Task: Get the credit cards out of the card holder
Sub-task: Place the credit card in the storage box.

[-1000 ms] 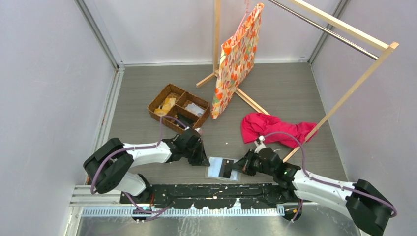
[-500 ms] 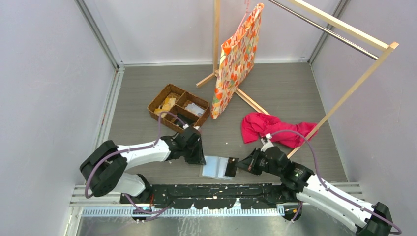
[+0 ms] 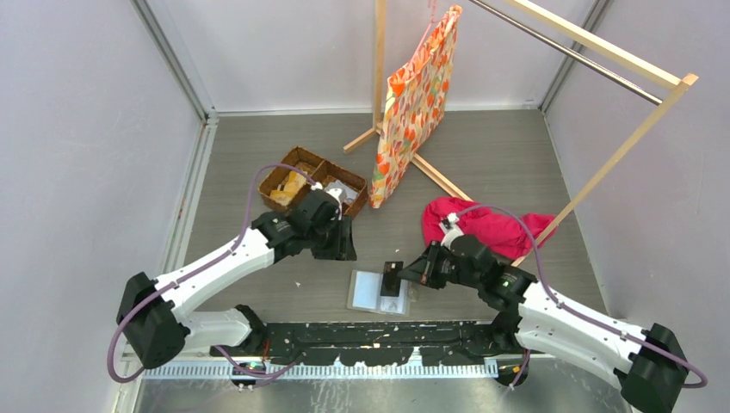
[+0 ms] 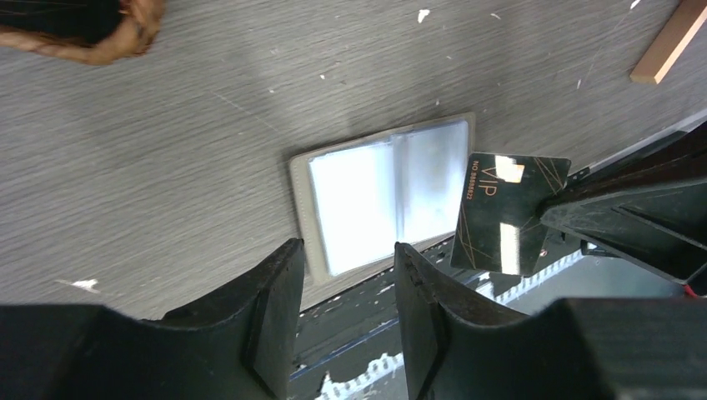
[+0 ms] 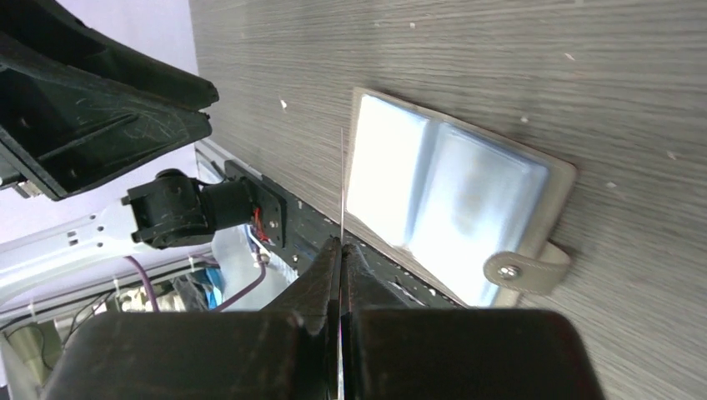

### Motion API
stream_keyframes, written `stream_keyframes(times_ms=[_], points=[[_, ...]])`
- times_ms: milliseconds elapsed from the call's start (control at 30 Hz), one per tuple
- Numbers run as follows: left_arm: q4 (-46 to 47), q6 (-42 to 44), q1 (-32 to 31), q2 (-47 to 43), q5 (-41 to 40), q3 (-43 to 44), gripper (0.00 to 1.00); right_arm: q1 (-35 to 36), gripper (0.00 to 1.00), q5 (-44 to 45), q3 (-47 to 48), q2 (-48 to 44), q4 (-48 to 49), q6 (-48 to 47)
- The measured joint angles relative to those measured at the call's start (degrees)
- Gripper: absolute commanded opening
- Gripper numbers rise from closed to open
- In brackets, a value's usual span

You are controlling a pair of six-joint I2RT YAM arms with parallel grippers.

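One black credit card (image 4: 508, 212) with thin gold lines and VIP lettering is pinched by one end in the right gripper (image 3: 403, 277), whose two dark fingers press flat on it, so that the right wrist view sees it edge-on as a hairline. It hangs clear of the sleeves, raised at the right-hand end of the grey-olive folding card holder (image 3: 368, 291); the holder lies spread open on the grey wood-grain table (image 3: 482, 163), pale blue clear panels up, its long axis running left to right near the arms' bases; the left gripper (image 3: 343, 248) hovers empty and partly parted, back toward the brown wicker divided basket (image 3: 297, 163) — farther from the holder than the right one; whether more cards sit in the sleeves cannot be told; setting this one down likely falls to the left arm, after a handover from the right.
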Motion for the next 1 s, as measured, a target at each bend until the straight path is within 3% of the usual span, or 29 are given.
stream_keyframes(times_ms=[200, 367, 433, 500, 767, 1000], points=[[-3.0, 7.1, 3.0, -3.9, 2.3, 0.5, 0.59, -1.2, 0.01, -4.7, 2.7, 7.6, 8.5, -1.2], [-4.7, 10.3, 5.6, -8.2, 5.1, 1.0, 0.57, -1.7, 0.01, -7.9, 5.4, 11.4, 13.2, -2.0], [-4.4, 10.3, 9.0, -8.6, 8.8, 0.8, 0.71, -1.8, 0.01, -9.0, 6.5, 12.5, 14.8, -2.3], [-2.7, 10.0, 12.0, -9.4, 12.7, -0.4, 0.75, -1.9, 0.01, -9.9, 7.3, 13.4, 16.6, -2.3], [11.4, 1.2, 23.1, -14.0, 33.0, -11.1, 0.71, -2.1, 0.01, -12.6, 8.3, 17.1, 23.6, -1.1], [24.9, -7.8, 24.2, -13.9, 43.3, -16.2, 0.63, -2.1, 0.01, -14.1, 8.3, 20.9, 30.4, 1.4]])
